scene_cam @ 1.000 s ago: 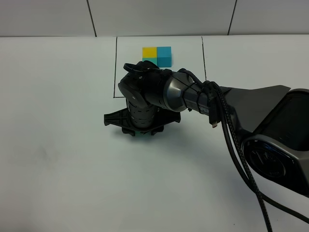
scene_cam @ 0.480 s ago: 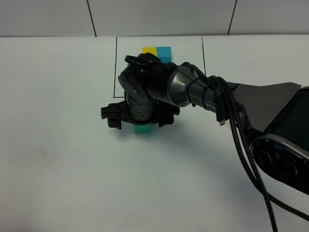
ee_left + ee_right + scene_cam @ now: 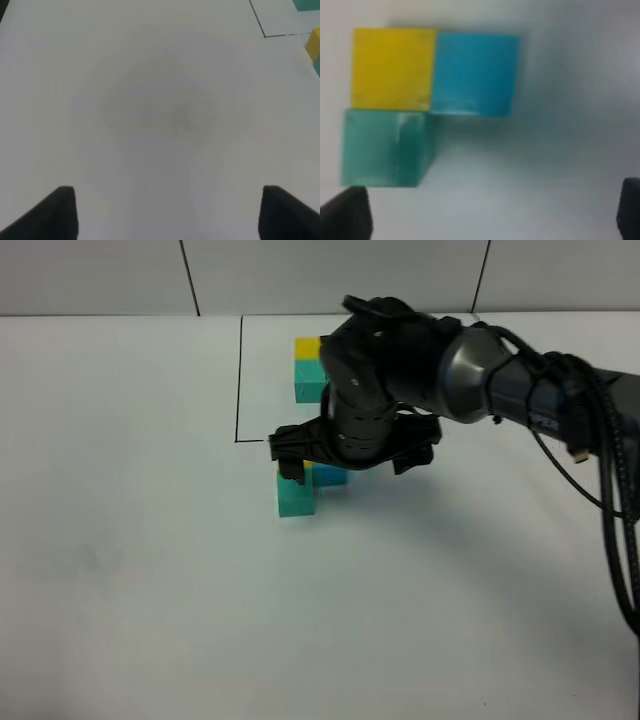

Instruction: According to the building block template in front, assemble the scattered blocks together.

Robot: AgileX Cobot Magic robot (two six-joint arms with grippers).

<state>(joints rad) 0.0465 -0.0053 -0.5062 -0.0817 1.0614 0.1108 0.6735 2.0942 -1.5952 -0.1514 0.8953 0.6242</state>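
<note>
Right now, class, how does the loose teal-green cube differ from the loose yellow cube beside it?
The teal-green cube is teal-green and the yellow cube yellow. From the high camera, the teal-green cube shows nearly whole in front of the right gripper, while the yellow cube shows only a sliver under it. The yellow cube also touches the blue cube side to side. Both look equal in size, touching, on the white table.

A plain white bench fills the scene under soft, even light, its far edge meeting a pale grey panelled wall divided by thin dark seams, with faint shadows near the centre.
</note>
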